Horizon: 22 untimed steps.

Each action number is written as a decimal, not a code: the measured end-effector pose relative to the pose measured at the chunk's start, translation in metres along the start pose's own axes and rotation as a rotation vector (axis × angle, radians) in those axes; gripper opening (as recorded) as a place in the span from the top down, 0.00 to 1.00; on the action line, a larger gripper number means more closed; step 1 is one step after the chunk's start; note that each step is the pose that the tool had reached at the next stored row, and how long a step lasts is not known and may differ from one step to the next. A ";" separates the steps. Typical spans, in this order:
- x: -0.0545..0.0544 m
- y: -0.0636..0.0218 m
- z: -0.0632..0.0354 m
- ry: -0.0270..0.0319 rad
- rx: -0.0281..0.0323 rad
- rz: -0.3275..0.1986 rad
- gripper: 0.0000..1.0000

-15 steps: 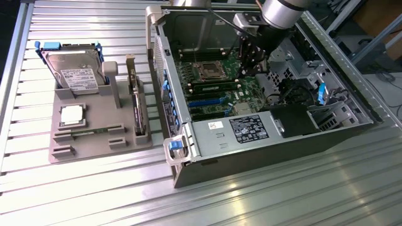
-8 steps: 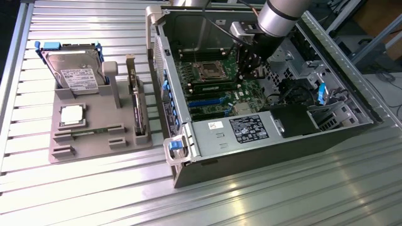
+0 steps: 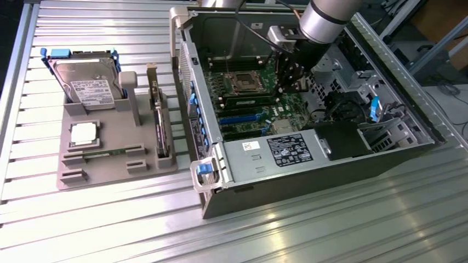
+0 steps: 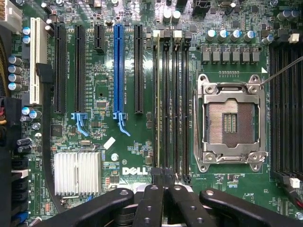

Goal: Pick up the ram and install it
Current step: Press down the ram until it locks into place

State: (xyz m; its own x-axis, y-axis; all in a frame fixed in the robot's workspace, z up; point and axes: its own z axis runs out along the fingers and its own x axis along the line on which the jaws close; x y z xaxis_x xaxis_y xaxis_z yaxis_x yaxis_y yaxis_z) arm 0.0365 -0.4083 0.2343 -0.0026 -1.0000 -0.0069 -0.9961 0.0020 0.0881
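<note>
Can make out another ram (image 3: 102, 153) stick lying flat in the grey tray (image 3: 109, 174) on the worktop (image 3: 109, 224), lower left of the exterior view, long axis running left to right across the frame. Sits well apart from the tool (image 3: 292, 76), far to its left and outside the computer case (image 3: 307, 181). Tool hangs over the motherboard (image 4: 104, 94) by the memory slots (image 4: 170, 104), fingers (image 4: 151, 203) pressed together on nothing visible. The ram to install is already picked up and standing in a memory slot, by the look of it.

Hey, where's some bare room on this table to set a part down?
Bare slatted table in front of the computer case, and below the grey parts tray. Crowded: the tray, with hard drive, CPU chip and expansion card.
</note>
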 end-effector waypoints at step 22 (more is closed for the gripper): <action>0.000 0.0915 0.0069 -0.0022 0.0016 -0.002 0.89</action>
State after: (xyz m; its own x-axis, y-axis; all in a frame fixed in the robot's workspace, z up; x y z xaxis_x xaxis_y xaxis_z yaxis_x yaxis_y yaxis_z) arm -0.0553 -0.4084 0.2355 -0.0012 -1.0000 -0.0092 -0.9963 0.0004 0.0865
